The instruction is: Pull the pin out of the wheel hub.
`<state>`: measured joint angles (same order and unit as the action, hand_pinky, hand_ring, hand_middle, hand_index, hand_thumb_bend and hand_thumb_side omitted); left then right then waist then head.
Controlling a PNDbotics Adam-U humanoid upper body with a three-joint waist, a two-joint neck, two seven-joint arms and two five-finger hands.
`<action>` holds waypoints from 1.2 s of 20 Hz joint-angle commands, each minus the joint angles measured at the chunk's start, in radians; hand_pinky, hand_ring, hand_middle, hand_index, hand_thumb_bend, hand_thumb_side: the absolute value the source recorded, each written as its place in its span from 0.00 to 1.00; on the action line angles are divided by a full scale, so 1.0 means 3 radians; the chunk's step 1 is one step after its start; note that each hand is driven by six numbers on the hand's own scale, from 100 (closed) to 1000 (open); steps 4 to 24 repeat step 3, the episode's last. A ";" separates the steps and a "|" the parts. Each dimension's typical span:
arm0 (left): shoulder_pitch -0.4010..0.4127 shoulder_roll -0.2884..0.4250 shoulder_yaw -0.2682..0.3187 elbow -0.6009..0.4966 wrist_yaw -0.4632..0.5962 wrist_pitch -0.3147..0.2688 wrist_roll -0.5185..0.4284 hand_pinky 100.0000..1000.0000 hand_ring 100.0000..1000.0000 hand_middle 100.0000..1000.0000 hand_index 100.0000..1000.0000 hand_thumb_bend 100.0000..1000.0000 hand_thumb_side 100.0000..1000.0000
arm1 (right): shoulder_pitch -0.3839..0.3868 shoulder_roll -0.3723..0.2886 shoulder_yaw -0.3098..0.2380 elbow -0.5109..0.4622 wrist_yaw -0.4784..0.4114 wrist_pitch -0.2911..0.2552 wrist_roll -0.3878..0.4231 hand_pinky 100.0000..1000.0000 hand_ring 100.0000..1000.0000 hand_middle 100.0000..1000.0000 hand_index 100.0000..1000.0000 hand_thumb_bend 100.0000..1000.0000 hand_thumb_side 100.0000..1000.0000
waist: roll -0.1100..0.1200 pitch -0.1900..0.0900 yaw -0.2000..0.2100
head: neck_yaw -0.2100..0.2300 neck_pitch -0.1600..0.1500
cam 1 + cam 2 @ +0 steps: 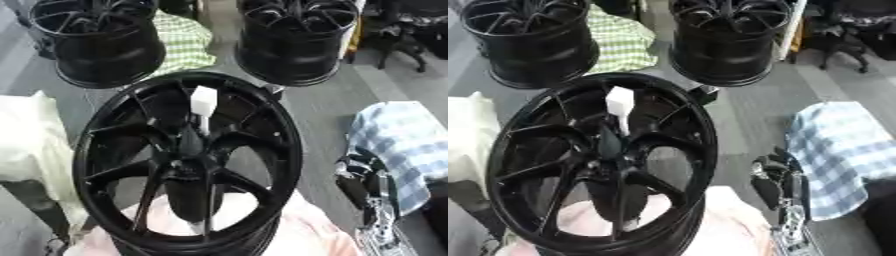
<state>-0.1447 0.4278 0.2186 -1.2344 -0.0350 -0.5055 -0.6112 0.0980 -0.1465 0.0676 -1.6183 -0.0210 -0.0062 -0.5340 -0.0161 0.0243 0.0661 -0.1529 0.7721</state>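
At the centre of the black wheel hub (188,162) the white pin (203,105) stands seated and upright, so the pull remains; the right hand (776,182) hangs beside the rim, apart, fingers relaxed, holding nothing.

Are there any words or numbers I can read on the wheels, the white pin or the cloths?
None: no words or numbers can be read anywhere.
Front wheel: plain black, no lettering shows.
White pin in its middle: blank.
Two back wheels: any marks are too blurred to read.
Checked cloths: only a pattern.
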 commanded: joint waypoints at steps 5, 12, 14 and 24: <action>0.0037 -0.0446 0.0243 -0.0554 0.0207 0.0152 -0.0986 0.37 0.00 0.47 0.75 0.00 0.89 | -0.0016 -0.0016 -0.0022 -0.0070 -0.0032 -0.0012 -0.0011 0.69 0.62 0.68 0.80 0.00 0.08 | 0.0003 -0.0031 0.0023 | -0.0019 -0.0007; 0.0037 -0.0446 0.0243 -0.0554 0.0207 0.0152 -0.0986 0.37 0.00 0.47 0.75 0.00 0.89 | -0.0016 -0.0016 -0.0022 -0.0070 -0.0032 -0.0012 -0.0011 0.69 0.62 0.68 0.80 0.00 0.08 | 0.0003 -0.0031 0.0023 | -0.0019 -0.0007; 0.0037 -0.0446 0.0243 -0.0554 0.0207 0.0152 -0.0986 0.37 0.00 0.47 0.75 0.00 0.89 | -0.0016 -0.0016 -0.0022 -0.0070 -0.0032 -0.0012 -0.0011 0.69 0.62 0.68 0.80 0.00 0.08 | 0.0003 -0.0031 0.0023 | -0.0019 -0.0007; 0.0037 -0.0446 0.0243 -0.0554 0.0207 0.0152 -0.0986 0.37 0.00 0.47 0.75 0.00 0.89 | -0.0016 -0.0016 -0.0022 -0.0070 -0.0032 -0.0012 -0.0011 0.69 0.62 0.68 0.80 0.00 0.08 | 0.0003 -0.0031 0.0023 | -0.0019 -0.0007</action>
